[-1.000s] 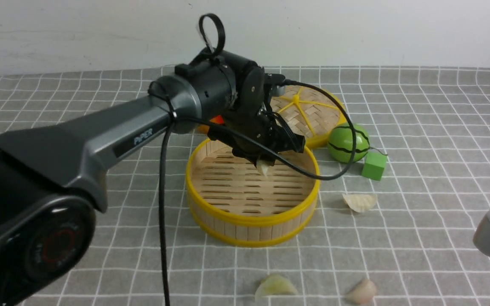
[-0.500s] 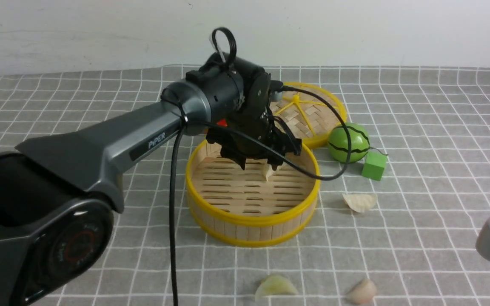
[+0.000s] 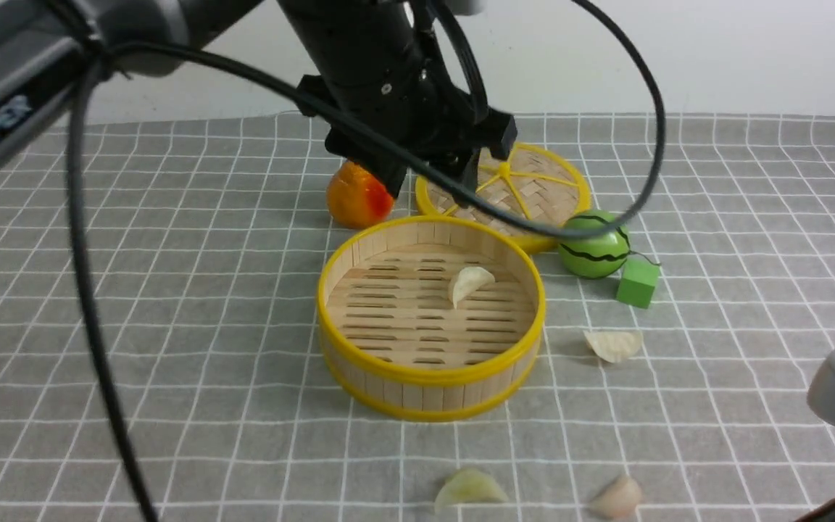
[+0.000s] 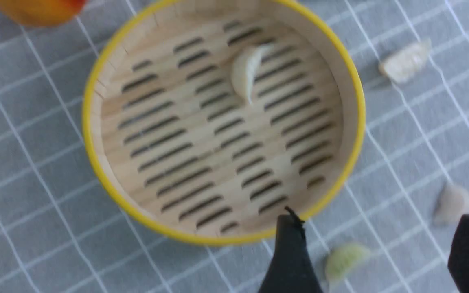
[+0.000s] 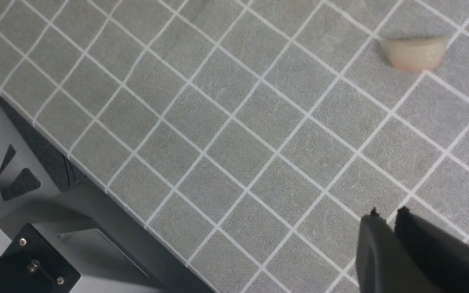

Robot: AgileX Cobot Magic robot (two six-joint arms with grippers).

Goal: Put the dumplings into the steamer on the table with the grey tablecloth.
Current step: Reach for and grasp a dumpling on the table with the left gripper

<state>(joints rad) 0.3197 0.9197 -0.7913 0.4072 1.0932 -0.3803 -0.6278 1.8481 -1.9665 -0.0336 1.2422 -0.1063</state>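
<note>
In front view: one dumpling (image 3: 470,283) inside steamer (image 3: 428,362), toward two o'clock from its centre; others on grey tablecloth (image 3: 229,326) at three, five and six o'clock outside. In left wrist view: left gripper (image 4: 371,232) spread apart, empty. Only in right wrist view: right gripper's fingertips (image 5: 375,219), nearly together.
</note>
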